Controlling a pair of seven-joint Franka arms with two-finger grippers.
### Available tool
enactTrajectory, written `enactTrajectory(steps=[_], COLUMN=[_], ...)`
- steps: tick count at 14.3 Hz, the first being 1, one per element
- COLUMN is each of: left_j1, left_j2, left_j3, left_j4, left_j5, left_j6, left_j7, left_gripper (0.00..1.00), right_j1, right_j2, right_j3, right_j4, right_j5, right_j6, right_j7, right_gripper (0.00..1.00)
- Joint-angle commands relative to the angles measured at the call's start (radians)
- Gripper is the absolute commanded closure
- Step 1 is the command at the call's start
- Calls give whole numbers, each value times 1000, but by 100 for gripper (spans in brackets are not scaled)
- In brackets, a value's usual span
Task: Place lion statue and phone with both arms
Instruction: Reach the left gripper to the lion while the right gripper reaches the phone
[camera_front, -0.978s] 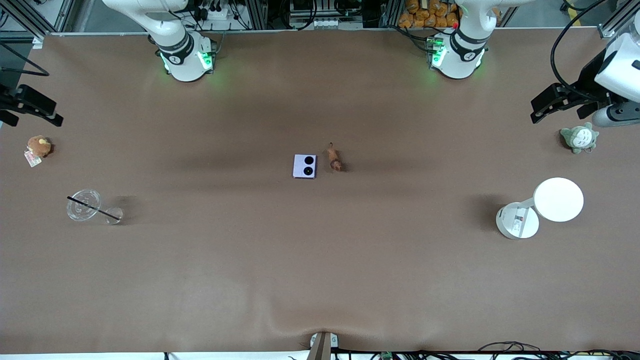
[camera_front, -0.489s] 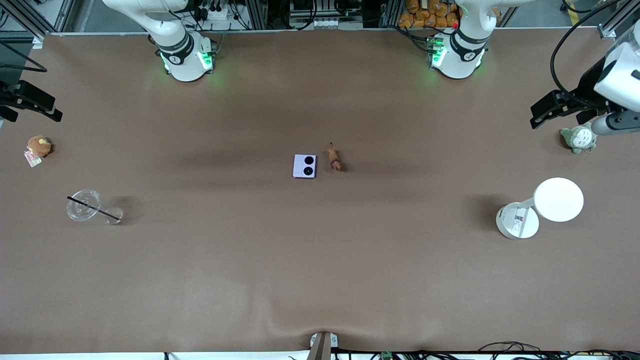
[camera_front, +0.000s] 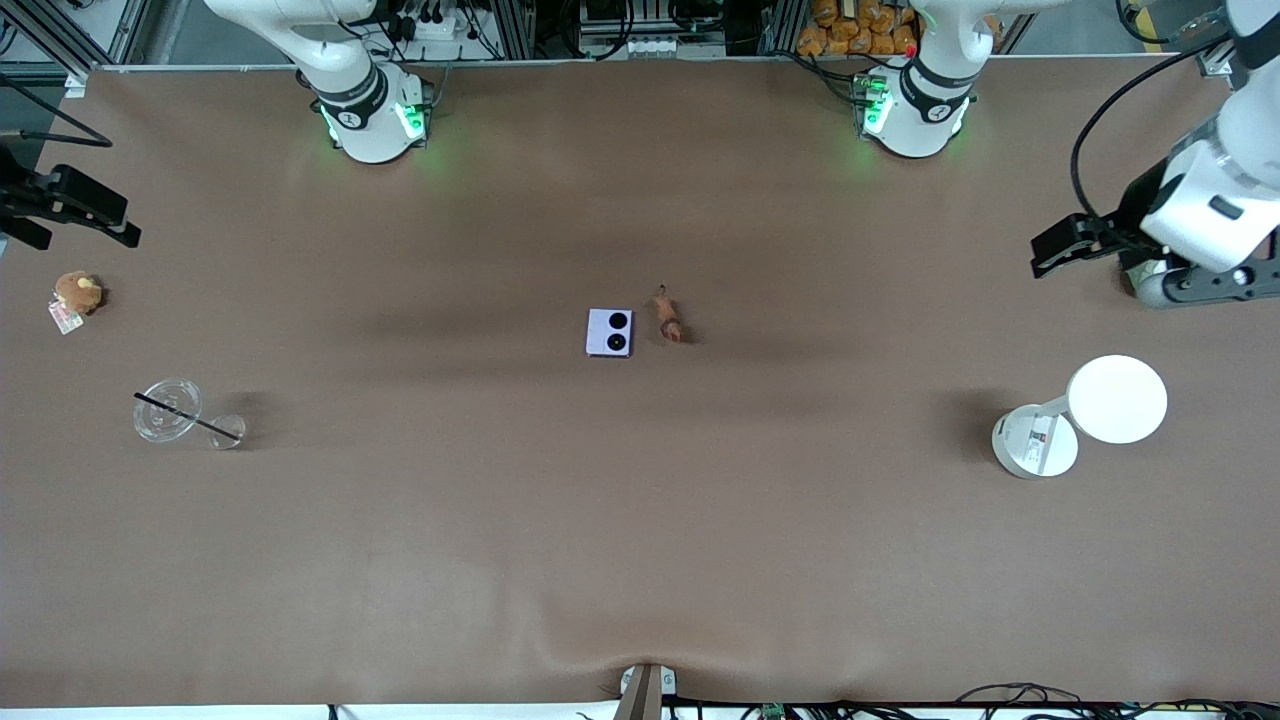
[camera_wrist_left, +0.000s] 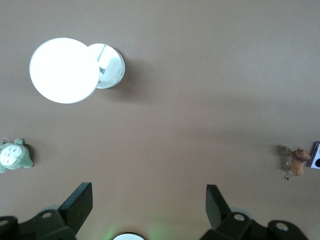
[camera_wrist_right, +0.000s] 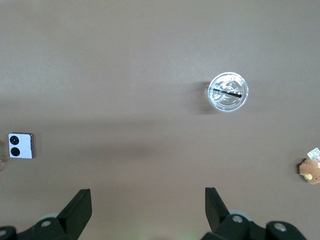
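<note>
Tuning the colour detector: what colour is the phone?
Pale lavender phone with two black circles; clearest in the front view.

Lavender phone (camera_front: 609, 332) flat beside lion statue (camera_front: 668, 315).

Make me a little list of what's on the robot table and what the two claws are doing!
phone: pale lavender square flip phone, mid-table
lion: small reddish-brown lion statue, beside the phone, apart
left gripper: open, empty, over the table's left-arm end
right gripper: open, empty, over the table's right-arm end
lamp: white round lamp
cup: clear plastic cup

front camera high; wrist cameras downward
</note>
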Motion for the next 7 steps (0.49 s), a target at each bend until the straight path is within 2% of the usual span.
enactTrajectory(steps=[1, 7], left_j1=[0, -3], left_j2=[-4, 14], left_j3=[-34, -105], left_j4=[-45, -202], left_j5=[-8, -8], left_j6=[29, 245], left_j7=[-39, -51], left_gripper=[0, 0], right_j1=[6, 1], right_j2=[4, 18], right_j3=[-2, -3], right_j4=[-4, -15], right_j5=[0, -11], right_j6=[-48, -105], right_j7=[6, 26], right_gripper=[0, 0])
